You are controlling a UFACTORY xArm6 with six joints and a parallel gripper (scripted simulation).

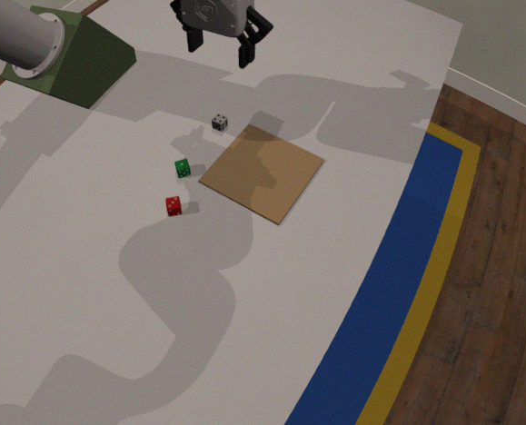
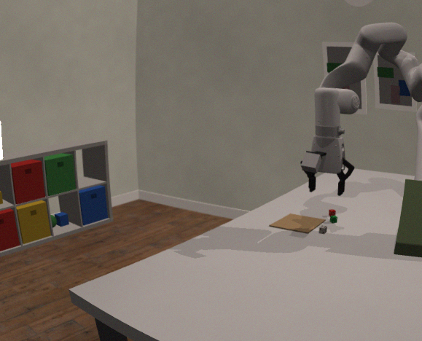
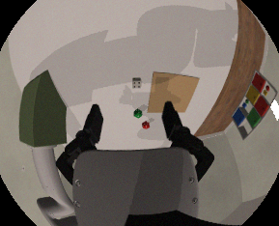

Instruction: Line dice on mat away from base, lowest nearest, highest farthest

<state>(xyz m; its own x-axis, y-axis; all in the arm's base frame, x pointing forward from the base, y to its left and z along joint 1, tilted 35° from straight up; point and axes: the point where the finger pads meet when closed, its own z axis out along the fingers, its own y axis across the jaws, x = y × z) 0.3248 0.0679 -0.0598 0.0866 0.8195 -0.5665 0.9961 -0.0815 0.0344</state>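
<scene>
A tan square mat (image 1: 261,172) lies flat on the white table; it also shows in the exterior view (image 2: 297,222) and in the wrist view (image 3: 173,92). Three dice stand on the table beside the mat, none on it: a grey die (image 1: 219,122) near the mat's far corner, a green die (image 1: 182,167) and a red die (image 1: 173,205). They also show in the exterior view as grey (image 2: 323,229), green (image 2: 333,218) and red (image 2: 331,212). My gripper (image 1: 221,51) hangs high above the table, open and empty, also seen in the exterior view (image 2: 325,188).
A dark green block (image 1: 73,57) stands on the table at the far left, by the arm. A blue and yellow band (image 1: 391,292) runs along the floor by the table's right edge. A shelf with coloured boxes (image 2: 38,198) stands by the far wall.
</scene>
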